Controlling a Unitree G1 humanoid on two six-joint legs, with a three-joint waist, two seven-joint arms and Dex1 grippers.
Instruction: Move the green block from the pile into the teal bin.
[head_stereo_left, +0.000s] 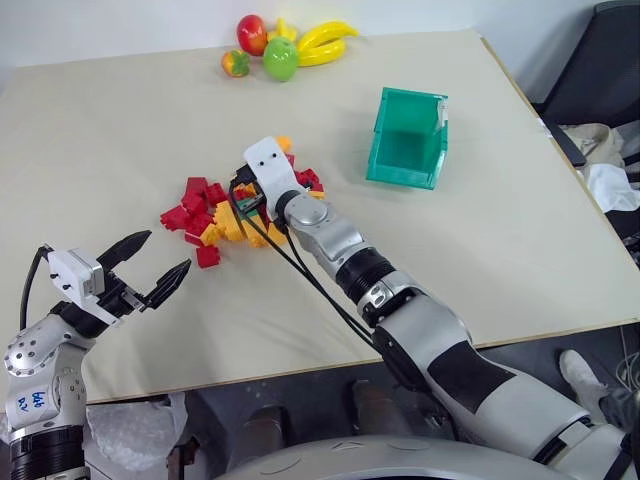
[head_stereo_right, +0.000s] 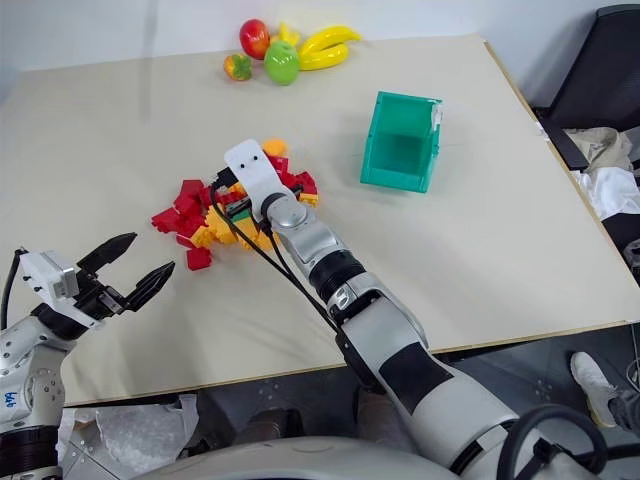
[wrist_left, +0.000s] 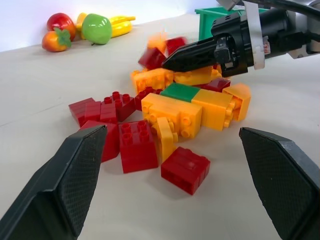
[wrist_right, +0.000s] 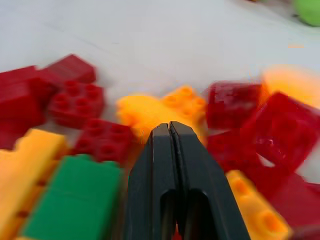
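one teal bin (head_stereo_left: 408, 140) sits empty; right gripper (wrist_left: 172, 60) fingers closed above the green block (wrist_left: 180, 92); left gripper (head_stereo_left: 150, 266) fingers spread.

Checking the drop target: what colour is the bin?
Teal green bin, clearest in the left eye view.

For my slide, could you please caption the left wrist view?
Shut right gripper pokes into the pile above the green block, seen between the open left gripper's fingers.

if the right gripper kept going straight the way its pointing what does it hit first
Probably the yellow-orange plastic brick just past the tip of the shut right gripper, in the pile of red and yellow toy bricks. The small dark-green plastic brick lies beside the fingers, off that line. Depth is hard to judge.
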